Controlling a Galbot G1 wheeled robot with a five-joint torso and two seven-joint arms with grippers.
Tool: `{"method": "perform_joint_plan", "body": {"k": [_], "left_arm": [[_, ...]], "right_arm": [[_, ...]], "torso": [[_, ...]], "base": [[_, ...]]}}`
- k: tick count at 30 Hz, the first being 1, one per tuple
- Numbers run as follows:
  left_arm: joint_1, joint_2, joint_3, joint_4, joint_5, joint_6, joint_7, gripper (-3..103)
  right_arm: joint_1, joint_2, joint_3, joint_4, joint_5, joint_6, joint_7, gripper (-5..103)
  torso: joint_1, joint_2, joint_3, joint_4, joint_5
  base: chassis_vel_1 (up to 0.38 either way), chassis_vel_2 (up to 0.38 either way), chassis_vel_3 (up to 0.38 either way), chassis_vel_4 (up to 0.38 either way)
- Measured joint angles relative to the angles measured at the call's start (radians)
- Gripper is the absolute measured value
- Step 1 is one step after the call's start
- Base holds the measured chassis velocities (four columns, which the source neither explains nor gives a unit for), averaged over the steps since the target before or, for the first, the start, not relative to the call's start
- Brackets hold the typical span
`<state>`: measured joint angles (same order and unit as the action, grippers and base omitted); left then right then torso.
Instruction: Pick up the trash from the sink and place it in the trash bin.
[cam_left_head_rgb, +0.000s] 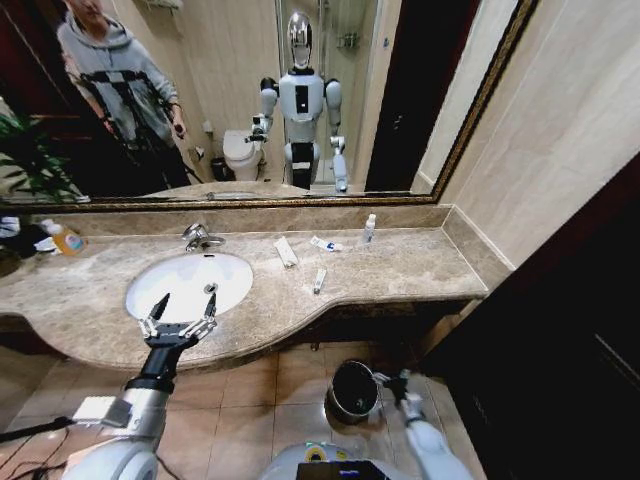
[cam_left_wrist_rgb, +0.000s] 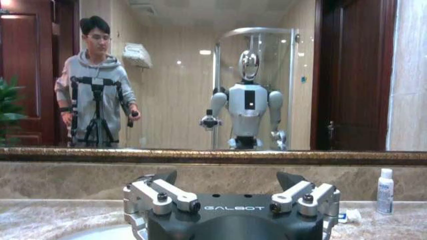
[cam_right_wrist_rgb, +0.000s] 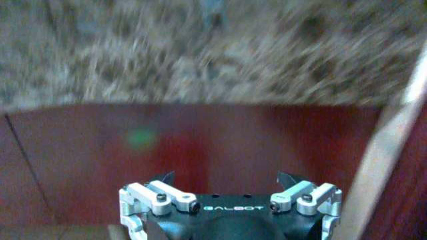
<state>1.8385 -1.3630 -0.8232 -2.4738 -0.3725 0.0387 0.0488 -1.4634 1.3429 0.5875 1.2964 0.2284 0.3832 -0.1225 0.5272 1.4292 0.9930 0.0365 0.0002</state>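
Note:
The white oval sink (cam_left_head_rgb: 180, 275) sits in a beige marble counter (cam_left_head_rgb: 420, 265). My left gripper (cam_left_head_rgb: 184, 306) is open and empty over the basin's front rim, also seen as my left gripper (cam_left_wrist_rgb: 227, 179) facing the mirror. Trash lies on the counter right of the basin: a flat white packet (cam_left_head_rgb: 286, 251), a white-blue wrapper (cam_left_head_rgb: 325, 244), a small white tube (cam_left_head_rgb: 319, 281) and a tiny white bottle (cam_left_head_rgb: 369, 229), the same bottle (cam_left_wrist_rgb: 385, 191) standing by the back wall. The black trash bin (cam_left_head_rgb: 352, 390) is on the floor below. My right gripper (cam_left_head_rgb: 395, 381) hangs open beside the bin; my right gripper (cam_right_wrist_rgb: 227, 177) holds nothing.
A chrome faucet (cam_left_head_rgb: 200, 237) stands behind the basin, and an orange-yellow soap bottle (cam_left_head_rgb: 66, 239) is at the far left. A wide mirror (cam_left_head_rgb: 250, 100) lines the back wall. A dark cabinet (cam_left_head_rgb: 570, 330) closes off the right side. Tiled floor (cam_left_head_rgb: 250, 400) lies around the bin.

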Motion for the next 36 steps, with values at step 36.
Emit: {"method": "perform_joint_plan", "body": {"k": [36], "left_arm": [[0.0,0.0,0.0,0.0,0.0,0.0,0.0,100]], "right_arm": [[0.259,-0.016,-0.084,0.612,0.072,-0.459,0.083,100]], "torso": [[0.0,0.0,0.0,0.0005,-0.0001]], "base": [[0.0,0.0,0.0,0.0]]}}
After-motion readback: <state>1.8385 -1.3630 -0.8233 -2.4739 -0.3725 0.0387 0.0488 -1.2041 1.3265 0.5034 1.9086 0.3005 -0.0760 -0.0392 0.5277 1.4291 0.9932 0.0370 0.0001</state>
